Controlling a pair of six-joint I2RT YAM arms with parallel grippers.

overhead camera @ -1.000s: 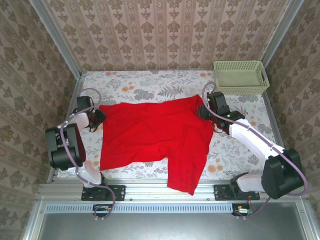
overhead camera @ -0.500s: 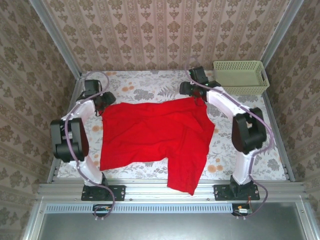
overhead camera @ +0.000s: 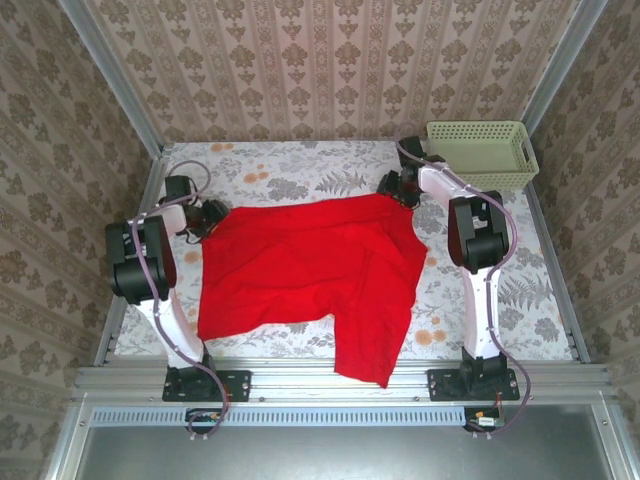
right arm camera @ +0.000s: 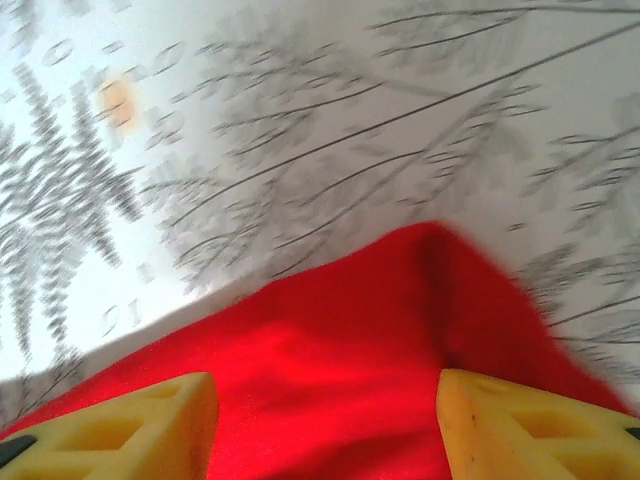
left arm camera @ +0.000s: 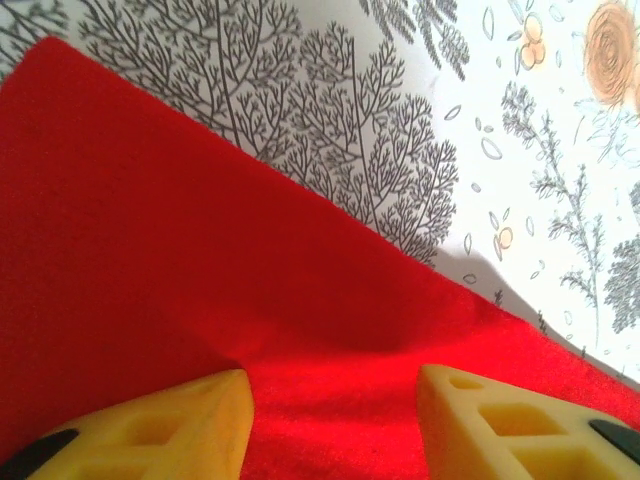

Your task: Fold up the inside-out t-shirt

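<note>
Against half a second ago, the left pincer [overhead camera: 207, 217] has dropped back from the far edge onto the cloth's ten o'clock corner. The right pincer [overhead camera: 393, 187] has slid a little toward three o'clock and settled at the one o'clock corner, while the cloth itself has barely shifted. Seen from its own wrist, the left pincer is spread, its yellow fingers [left arm camera: 150, 430] straddling a small ridge of red fabric without pinching it. The right pincer is spread too, with one finger [right arm camera: 540, 430] on either side of a pointed corner of the cloth, and that view is blurred. Between them and toward the near edge lies the inside-out t-shirt [overhead camera: 310, 265], opened out but rumpled across the middle of the flowered surface [overhead camera: 300, 170]. A diagonal crease runs down its right half, and a flap reaches over the near edge at about five o'clock. The pale green basket [overhead camera: 478, 126] sits apart at the surface's one o'clock corner. By my reading, the step in hand is taking hold of the two far corners for a first fold. Next, both pincers probably need to press together on the fabric at the same time, catching cloth rather than the surface print. The far edge could then be lifted evenly and drawn toward six o'clock.
</note>
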